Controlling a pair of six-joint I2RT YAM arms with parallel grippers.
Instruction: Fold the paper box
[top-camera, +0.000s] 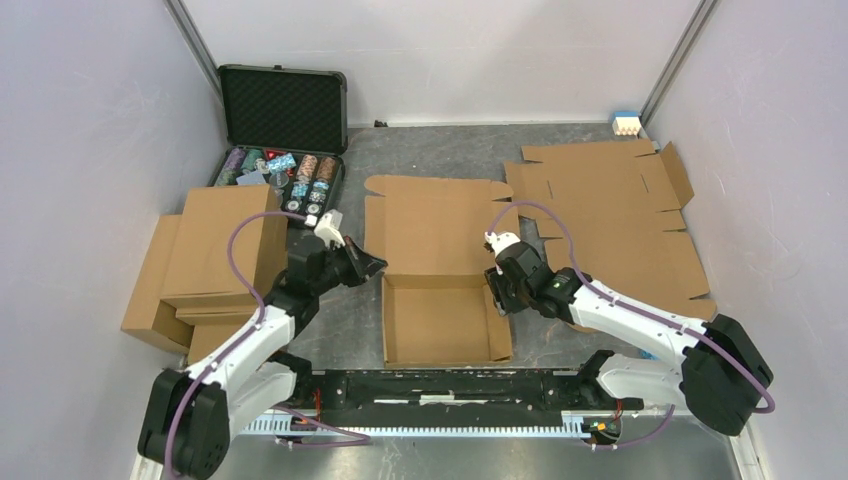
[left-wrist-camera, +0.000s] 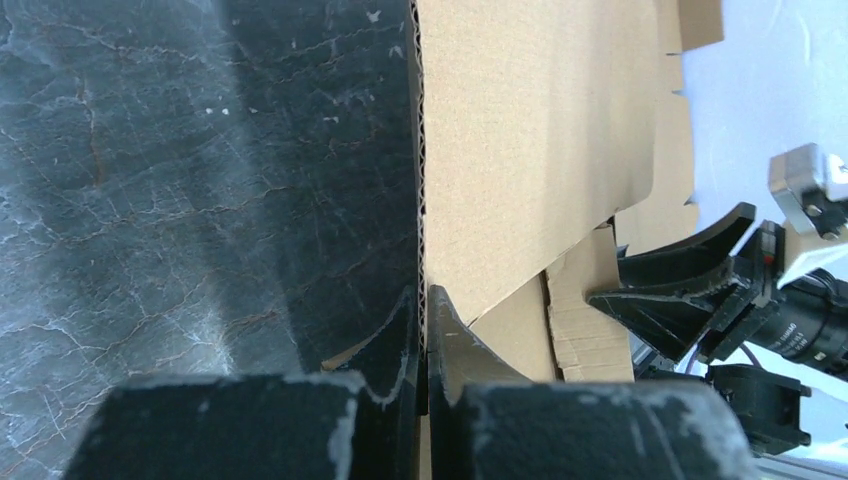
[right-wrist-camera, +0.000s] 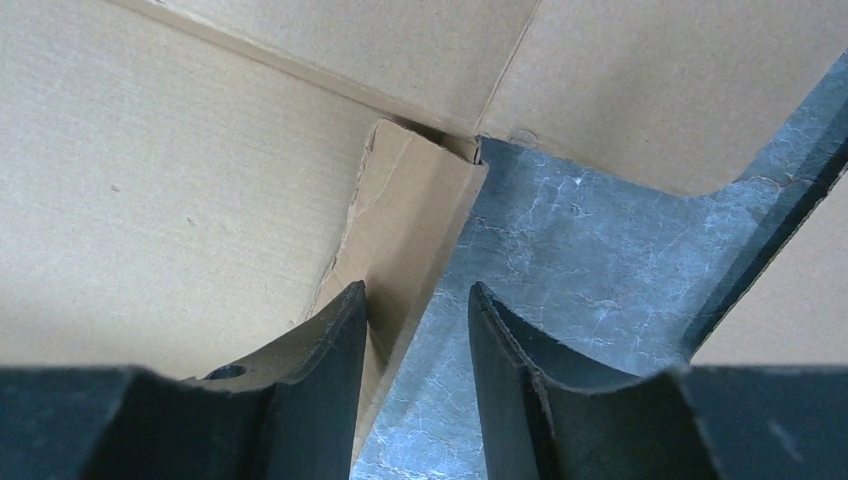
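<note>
The paper box (top-camera: 440, 318) lies mid-table as a shallow brown tray with raised walls, its lid panel (top-camera: 440, 220) flat behind it. My left gripper (top-camera: 375, 266) is at the tray's back left corner. In the left wrist view it (left-wrist-camera: 423, 300) is shut on the thin corrugated edge of the lid panel (left-wrist-camera: 422, 150). My right gripper (top-camera: 497, 290) straddles the right wall. Seen from the right wrist, it (right-wrist-camera: 415, 292) is open. The folded wall (right-wrist-camera: 410, 210) rests against the left finger (right-wrist-camera: 335, 340), and a gap separates it from the right finger (right-wrist-camera: 500, 340).
An open black case of poker chips (top-camera: 283, 130) stands at the back left. A stack of folded brown boxes (top-camera: 210, 260) sits at the left. Flat cardboard blanks (top-camera: 610, 210) cover the right side. A small white and blue object (top-camera: 627, 124) is in the back right corner.
</note>
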